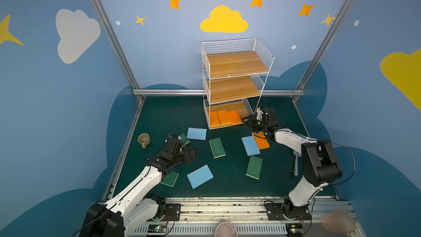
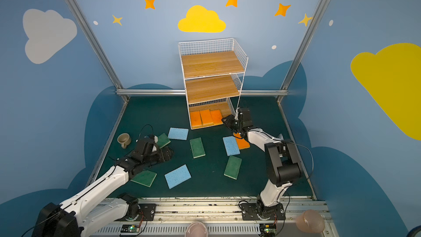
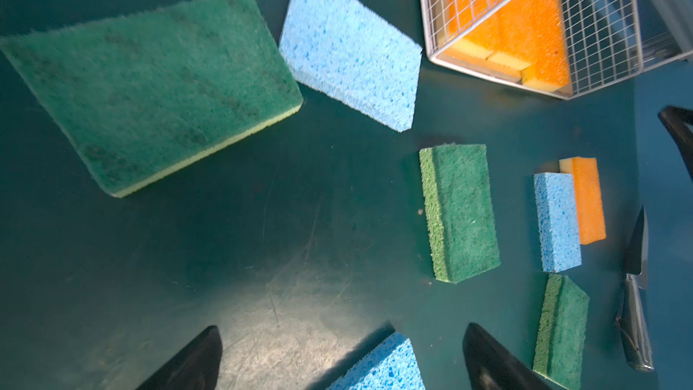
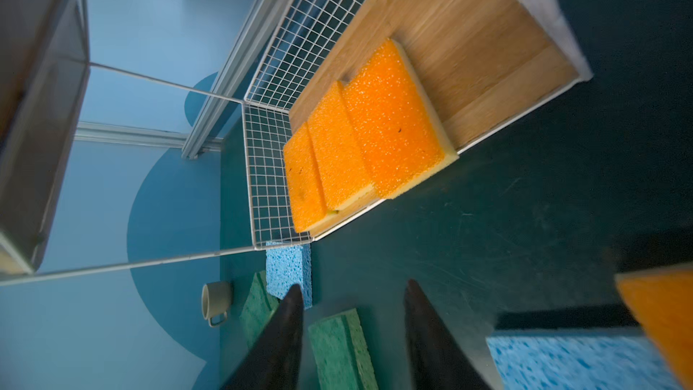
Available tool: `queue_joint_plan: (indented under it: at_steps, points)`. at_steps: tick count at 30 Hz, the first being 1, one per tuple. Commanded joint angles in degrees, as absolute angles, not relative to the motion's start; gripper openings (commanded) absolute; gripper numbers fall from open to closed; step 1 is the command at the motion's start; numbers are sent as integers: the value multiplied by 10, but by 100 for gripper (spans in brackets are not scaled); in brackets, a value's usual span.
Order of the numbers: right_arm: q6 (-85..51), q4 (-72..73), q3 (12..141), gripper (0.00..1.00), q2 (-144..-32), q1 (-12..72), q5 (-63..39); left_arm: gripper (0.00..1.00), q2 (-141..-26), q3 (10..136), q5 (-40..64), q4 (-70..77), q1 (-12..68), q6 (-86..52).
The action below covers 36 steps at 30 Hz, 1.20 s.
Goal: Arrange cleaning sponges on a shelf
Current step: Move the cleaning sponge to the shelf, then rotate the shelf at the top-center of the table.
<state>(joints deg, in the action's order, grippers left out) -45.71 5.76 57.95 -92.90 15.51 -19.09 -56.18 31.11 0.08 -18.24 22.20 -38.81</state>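
Three orange sponges (image 1: 224, 117) lie flat, orange face up, on the bottom tier of the shelf (image 1: 237, 63); they sit long edge to long edge against the wire wall farther from the right claw (image 1: 247, 119), perhaps overlapping a little. Their long axes run from the open front toward the back, short ends at the front lip. Packed this way they leave bare plank on the near side, likely room for one more of the colour; the two upper tiers are bare.

The right claw hangs just beside the shelf's front corner, low over the table (image 1: 227, 190). In the right wrist view its jaws stand apart with nothing between them (image 4: 352, 287), so it holds no sponge. That pose fits a release at the shelf mouth.

The fourth orange sponge (image 1: 262, 141) lies on the table, partly under the right arm and touching a blue sponge (image 1: 250, 145); both point roughly toward the shelf, slightly slanted. It looks like the natural next pick for that arm.

The left claw (image 1: 190, 153) is spread wide and empty, hovering over bare table near a green sponge (image 1: 184, 138) that lies at an angle; the left wrist view shows the gap clear (image 3: 342, 328). The remaining green and blue sponges are scattered flat on the table, their axes pointing every way; a cup (image 1: 143, 140) stands apart near the edge.
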Motion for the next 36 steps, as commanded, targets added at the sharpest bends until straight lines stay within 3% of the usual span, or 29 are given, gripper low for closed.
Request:
queue_joint_plan:
  at_steps: [1, 6, 12, 28, 36]
  points:
    - [-343, -48, 615, 54, -899, 133, -179, 100, -553, 335, -13, -208, 222, -377]
    - [-273, -29, 618, 59, -881, 109, -133, 100, -557, 346, -18, -211, 220, -372]
    - [-219, 123, 595, 54, -911, 76, -144, 100, -563, 351, -16, -191, 218, -360]
    - [-171, 287, 708, 49, -1069, 22, -351, 100, -549, 322, -21, -149, 214, -362]
    - [-183, 297, 716, 44, -1068, 29, -401, 100, -521, 319, -24, -168, 213, -370]
